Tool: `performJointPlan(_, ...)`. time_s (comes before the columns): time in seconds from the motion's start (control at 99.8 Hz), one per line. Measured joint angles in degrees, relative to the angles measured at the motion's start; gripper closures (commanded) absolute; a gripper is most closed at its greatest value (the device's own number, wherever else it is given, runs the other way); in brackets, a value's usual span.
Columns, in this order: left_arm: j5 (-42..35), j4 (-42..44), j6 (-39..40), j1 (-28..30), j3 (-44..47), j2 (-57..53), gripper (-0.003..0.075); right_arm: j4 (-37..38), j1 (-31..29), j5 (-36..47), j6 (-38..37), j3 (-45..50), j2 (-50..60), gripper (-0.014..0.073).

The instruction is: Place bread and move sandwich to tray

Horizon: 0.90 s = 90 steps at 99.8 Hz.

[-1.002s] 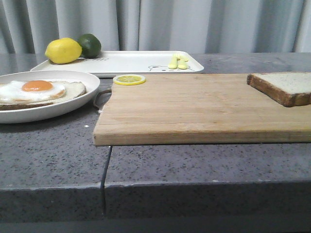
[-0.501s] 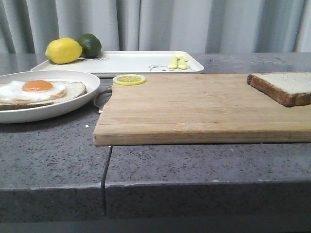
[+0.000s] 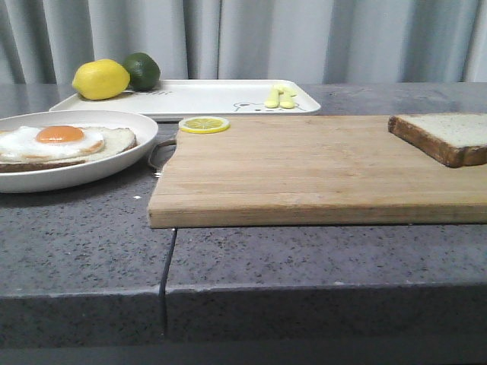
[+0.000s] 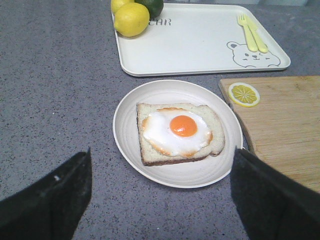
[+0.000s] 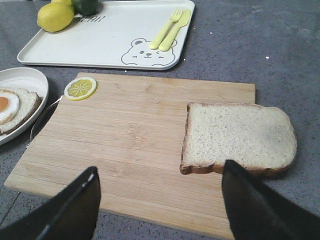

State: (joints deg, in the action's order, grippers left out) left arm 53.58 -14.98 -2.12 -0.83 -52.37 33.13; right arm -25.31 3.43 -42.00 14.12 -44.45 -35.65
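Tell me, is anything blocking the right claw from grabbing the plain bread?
Nothing visible does. The right gripper hangs open above the cutting board, and the bread lies bare just beyond its fingers.

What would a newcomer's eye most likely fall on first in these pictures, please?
Probably the fried egg with its orange yolk, on bread on the white plate, front left. Next the bare bread overhanging the right end of the cutting board. Behind, the bear-print tray holds a lemon.
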Motion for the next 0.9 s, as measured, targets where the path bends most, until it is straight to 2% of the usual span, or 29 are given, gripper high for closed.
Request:
performJointPlan(0.26,0.0,0.0,0.0,0.0,0.0,0.0,0.0185,-11.6,-14.1,0.3,10.8,0.0,-8.1,0.0076)
performJointPlan(0.491,0.0,0.0,0.0,0.0,0.0,0.0,0.0185,-21.3,-23.2,-0.9,19.4,0.0,-15.6,0.0076)
performJointPlan(0.641,0.0,0.0,0.0,0.0,0.0,0.0,0.0185,-25.7,-27.5,-1.8,22.3,0.1,-19.1,0.0076)
performJointPlan(0.671,0.0,0.0,0.0,0.0,0.0,0.0,0.0185,-29.0,-29.3,-2.3,24.1,0.1,-20.9,0.0076)
performJointPlan(0.901,0.0,0.0,0.0,0.0,0.0,0.0,0.0185,-36.0,-31.0,-3.2,27.9,0.8,-26.6,0.0076)
